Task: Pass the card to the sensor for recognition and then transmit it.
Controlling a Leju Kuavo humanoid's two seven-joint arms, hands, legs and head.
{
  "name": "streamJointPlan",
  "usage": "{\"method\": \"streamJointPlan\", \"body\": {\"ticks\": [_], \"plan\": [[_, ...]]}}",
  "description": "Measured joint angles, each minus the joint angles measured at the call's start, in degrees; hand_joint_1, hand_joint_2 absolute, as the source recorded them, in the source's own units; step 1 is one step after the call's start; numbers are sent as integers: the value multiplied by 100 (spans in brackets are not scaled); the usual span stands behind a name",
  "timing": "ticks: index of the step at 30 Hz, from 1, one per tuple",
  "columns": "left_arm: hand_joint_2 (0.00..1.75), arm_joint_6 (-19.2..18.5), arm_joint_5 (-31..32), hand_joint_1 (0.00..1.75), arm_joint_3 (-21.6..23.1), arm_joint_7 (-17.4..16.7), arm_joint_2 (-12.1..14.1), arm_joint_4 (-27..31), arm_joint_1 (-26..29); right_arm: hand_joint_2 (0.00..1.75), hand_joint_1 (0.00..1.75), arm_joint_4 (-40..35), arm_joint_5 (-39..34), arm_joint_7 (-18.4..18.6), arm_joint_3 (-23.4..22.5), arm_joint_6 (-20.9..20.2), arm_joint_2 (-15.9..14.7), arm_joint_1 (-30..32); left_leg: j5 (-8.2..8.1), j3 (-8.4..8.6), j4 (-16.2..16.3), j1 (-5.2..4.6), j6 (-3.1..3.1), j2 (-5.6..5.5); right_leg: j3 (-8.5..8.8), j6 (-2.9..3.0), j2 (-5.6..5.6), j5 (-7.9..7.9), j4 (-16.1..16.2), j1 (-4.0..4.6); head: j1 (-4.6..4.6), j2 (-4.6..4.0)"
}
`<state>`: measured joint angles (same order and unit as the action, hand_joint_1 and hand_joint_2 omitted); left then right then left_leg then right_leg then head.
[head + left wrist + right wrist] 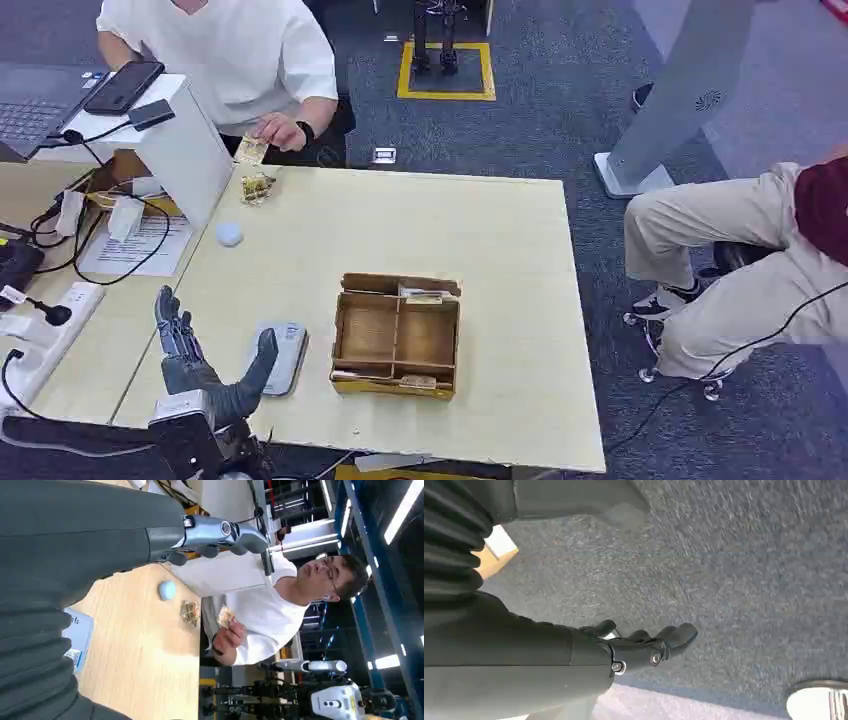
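Observation:
My left hand (205,365) is raised over the near left part of the table (500,230), fingers spread upward and thumb apart, holding nothing. Just right of it lies the flat grey-white sensor (285,355) (77,637). A person across the table pinches a yellowish card (250,150) (225,616) above the far edge. More cards (257,187) (190,612) lie on the table beside it. In the left wrist view my left hand (150,535) reaches toward the person. My right hand (639,647) hangs over blue carpet, fingers loosely extended and empty.
A cardboard divider box (397,335) with a few cards sits mid-table. A small white round object (229,234) (167,590) lies near a white stand (185,150) carrying a phone. Cables and a power strip (50,320) fill the left desk. A second person (740,260) sits at the right.

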<state>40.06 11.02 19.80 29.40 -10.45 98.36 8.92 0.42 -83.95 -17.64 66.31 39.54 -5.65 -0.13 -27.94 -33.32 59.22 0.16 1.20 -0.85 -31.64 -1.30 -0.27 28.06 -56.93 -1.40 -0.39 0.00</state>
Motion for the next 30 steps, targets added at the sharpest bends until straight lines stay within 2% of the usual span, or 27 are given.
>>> {"method": "streamJointPlan", "body": {"ticks": [5,10,19,22,26,30], "plan": [[175,-53,-168,0,0,35,7,0,0,175,0,-2,11,140,-9,0,229,-98,0,1,0,2,0,0,0,0,0,0,0,0,2,2],[175,-409,-238,0,0,-68,68,0,-2,175,0,-2,-9,258,-35,0,416,-153,0,0,0,3,0,0,0,1,0,0,0,-1,0,0],[175,-599,-260,0,2,-109,146,0,-2,175,0,-2,-22,271,-35,0,495,-177,0,0,0,3,0,0,0,1,0,1,0,-1,0,2],[175,-509,-240,0,2,5,146,0,-11,175,0,-2,44,352,-28,0,506,-189,0,0,0,3,0,0,0,1,0,1,0,-1,0,2],[175,-87,-146,0,2,302,98,-42,-211,175,0,-2,160,494,70,0,513,-246,1,1,0,3,0,-1,1,1,-1,0,0,-1,0,0],[175,-26,295,0,-144,415,-46,-236,-485,175,0,-2,262,622,214,0,515,-314,3,2,0,3,-2,-1,3,1,-2,-1,-1,-1,2,0]]}}
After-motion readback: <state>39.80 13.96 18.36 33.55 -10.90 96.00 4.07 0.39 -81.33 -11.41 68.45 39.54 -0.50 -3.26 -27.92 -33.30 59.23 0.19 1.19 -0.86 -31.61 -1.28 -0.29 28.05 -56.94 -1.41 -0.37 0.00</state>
